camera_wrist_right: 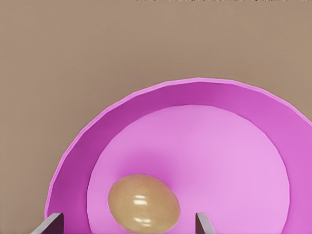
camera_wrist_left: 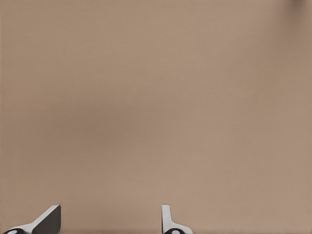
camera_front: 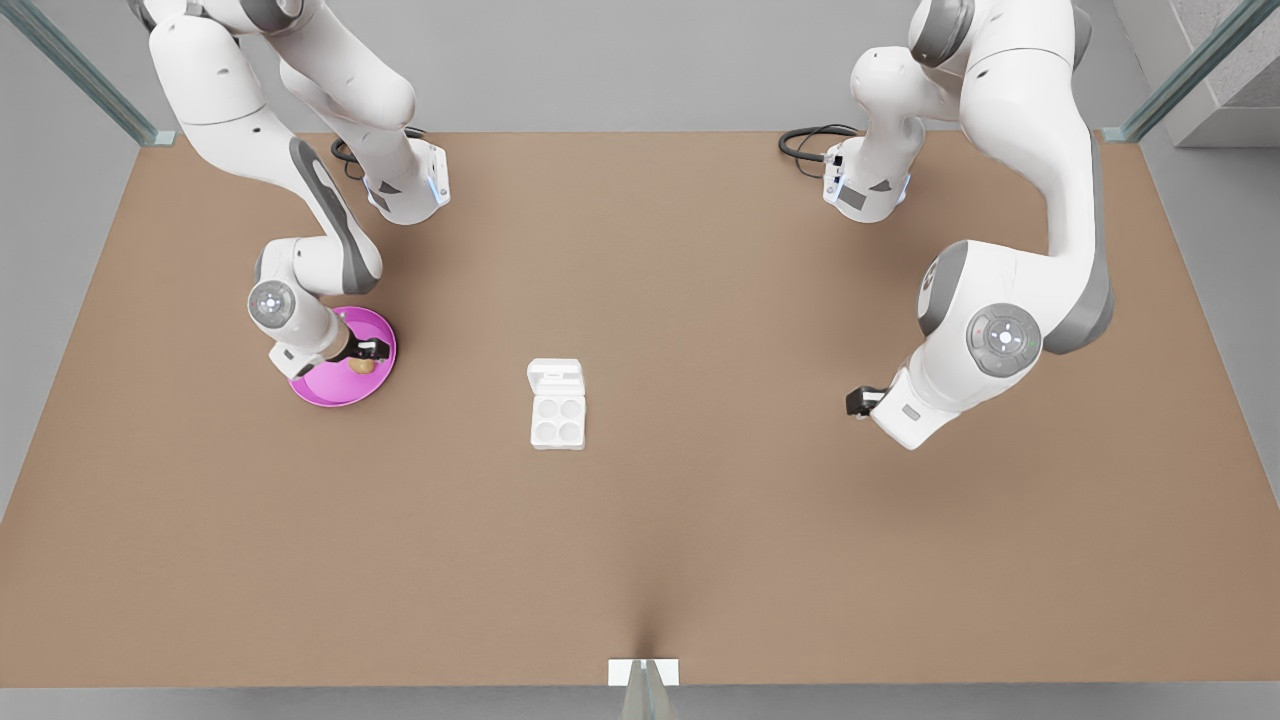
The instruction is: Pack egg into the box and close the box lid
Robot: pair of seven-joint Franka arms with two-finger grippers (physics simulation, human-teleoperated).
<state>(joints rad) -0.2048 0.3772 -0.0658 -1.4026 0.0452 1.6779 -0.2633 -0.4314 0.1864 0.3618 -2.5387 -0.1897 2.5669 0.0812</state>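
Right now the small tan-brown oval egg (camera_front: 361, 365) lies on the round pink plate (camera_front: 330, 392), which sits on the brown table (camera_front: 700, 550) toward the front view's left. The right gripper (camera_front: 371, 350) is down over the plate with its two dark fingers spread, one on either side of the egg, not pinching it; the right wrist view shows the egg (camera_wrist_right: 144, 203) between the two fingertips (camera_wrist_right: 48, 225), resting on the plate's flat floor (camera_wrist_right: 204, 146) with the raised rim curving around it.

Near the middle of the table, well apart from the plate, stands the small white square egg carton (camera_front: 557, 420) with four round cups, all bare. Its flat white hinged lid (camera_front: 555, 377) stands tilted open on the far side of the carton, raised off the table.

At the front view's right the left gripper (camera_front: 858, 401) hangs above bare table, well away from both the carton and the plate; this arm waits. Its wrist view shows the gripper's fingers (camera_wrist_left: 48, 219) set wide apart over the plain brown surface (camera_wrist_left: 156, 97), holding nothing.
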